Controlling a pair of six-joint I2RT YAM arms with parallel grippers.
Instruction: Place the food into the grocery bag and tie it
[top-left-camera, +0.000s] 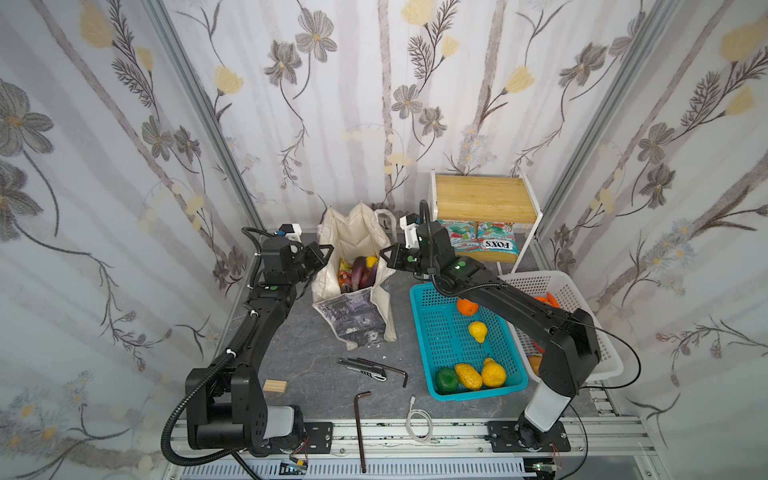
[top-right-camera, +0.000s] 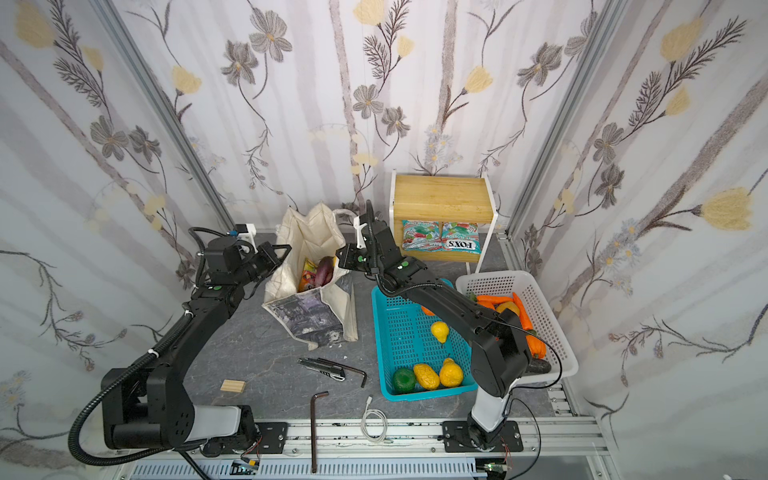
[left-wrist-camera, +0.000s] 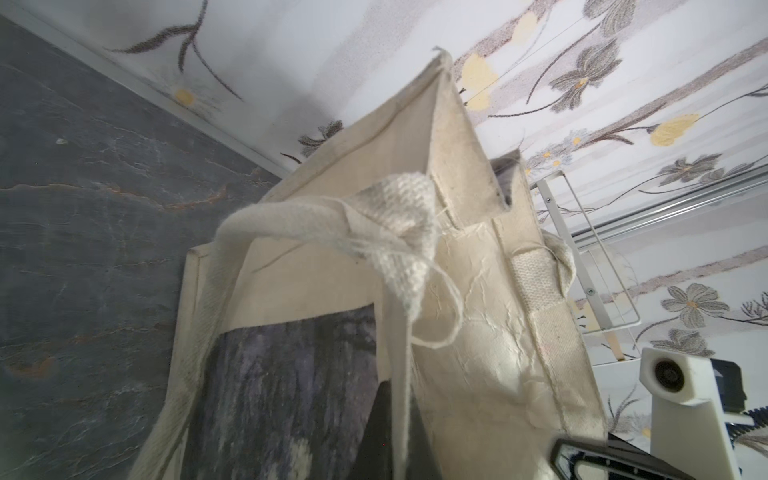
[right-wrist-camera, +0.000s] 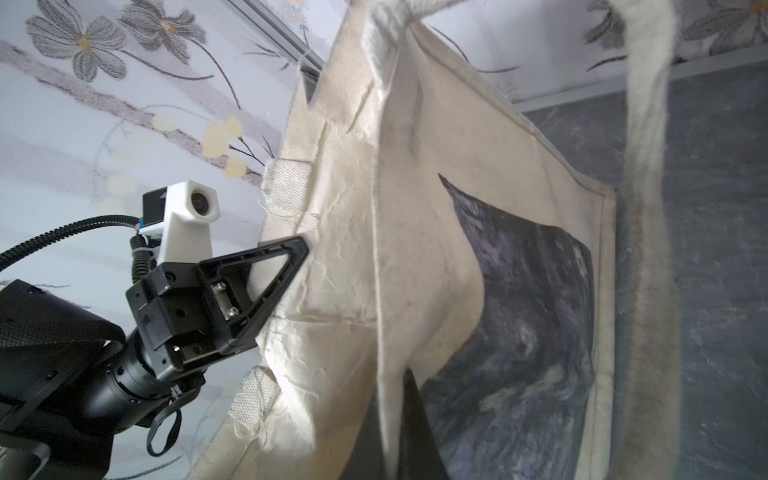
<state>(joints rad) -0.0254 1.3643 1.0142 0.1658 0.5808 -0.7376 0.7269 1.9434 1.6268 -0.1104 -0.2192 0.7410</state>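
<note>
— What lies nearest on the worktop (top-left-camera: 307, 357)?

— A long hex key (top-left-camera: 360, 428), a coiled white cable (top-left-camera: 417, 422) and a small wooden block (top-left-camera: 275, 386). Further in, right of the middle, the turquoise basket (top-left-camera: 440, 349) holds yellow lemons (top-left-camera: 478, 331). The white basket (top-left-camera: 536, 282) sits just beside it on the right.

— And the grocery bag?

— The grocery bag (top-left-camera: 353, 322) stands upright beyond the tools, left of the turquoise basket, with its mouth open between the two arms. Inside it, a purple eggplant (top-left-camera: 361, 272) and an orange packet (top-left-camera: 344, 272) show.

— The pincers?

— The left pincer (top-left-camera: 328, 251) is clenched on the bag's left rim. The right pincer (top-left-camera: 384, 254) is clenched on a fold of its right rim. One long handle (top-left-camera: 390, 320) hangs loose down the bag's right side.

— And behind that?

— A wooden-topped shelf (top-left-camera: 484, 197) stands against the back wall, with two green snack packets (top-left-camera: 496, 243) under its top.
</note>
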